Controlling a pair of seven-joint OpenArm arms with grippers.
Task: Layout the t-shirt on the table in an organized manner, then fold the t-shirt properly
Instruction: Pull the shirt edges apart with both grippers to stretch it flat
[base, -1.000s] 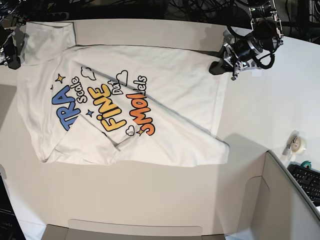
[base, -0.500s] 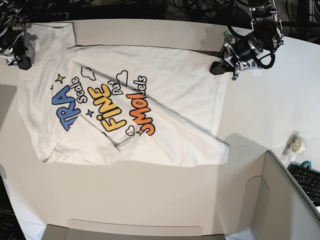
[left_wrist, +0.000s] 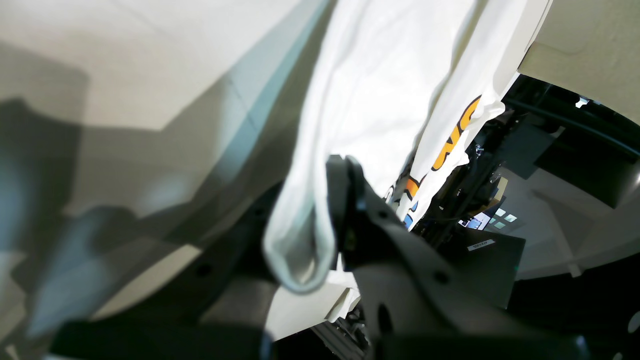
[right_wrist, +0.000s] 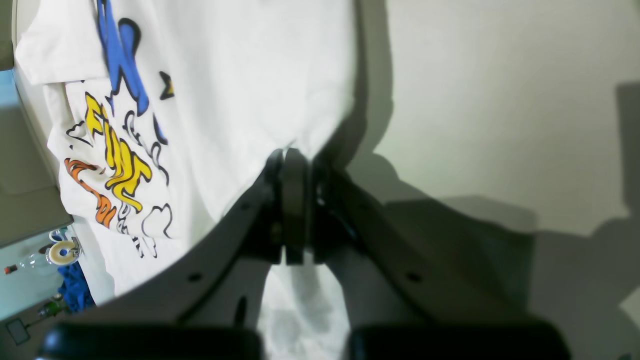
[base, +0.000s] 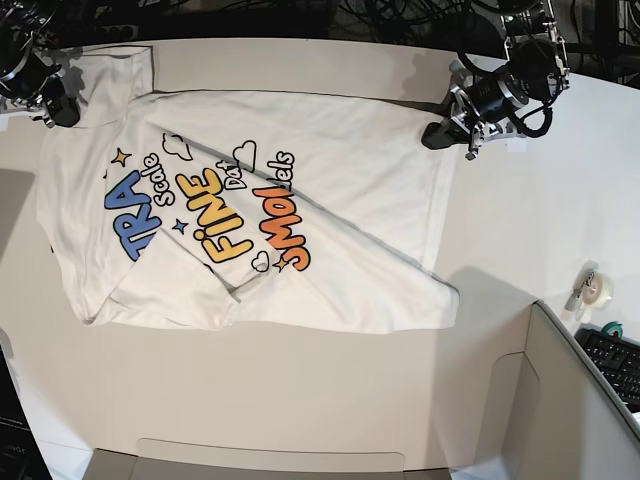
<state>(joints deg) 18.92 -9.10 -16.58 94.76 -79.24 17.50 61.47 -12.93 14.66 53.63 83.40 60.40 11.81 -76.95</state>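
- Nearest the camera in the base view: bare table (base: 300, 400), and a grey box wall (base: 580, 380) at the lower right corner with a tape roll (base: 597, 290) just beyond it.
- Mid-table: the t-shirt (base: 330, 180) lies print side up but not tidy yet. The lower hem area is doubled over itself and a long diagonal crease runs under the lettering. Looks to me like we're in the lay-it-out stage, no folding yet.
- Far right of that view: the left gripper (base: 437, 133) has its fingers closed on the shirt's edge; the wrist view shows a roll of white cloth bunched between them (left_wrist: 300, 250). My guess is it's anchoring that corner so the other arm can pull against it.
- Far left: the right gripper (base: 50, 108) sits at the sleeve corner, fingers pressed together (right_wrist: 292, 200), apparently with a pinch of fabric, though the cloth between them is hard to make out.
- Versus a second ago: the right gripper was a bit further left with its fingers apart; now it's at the sleeve and clamped. The left one has barely budged, and the shirt lies about the same.
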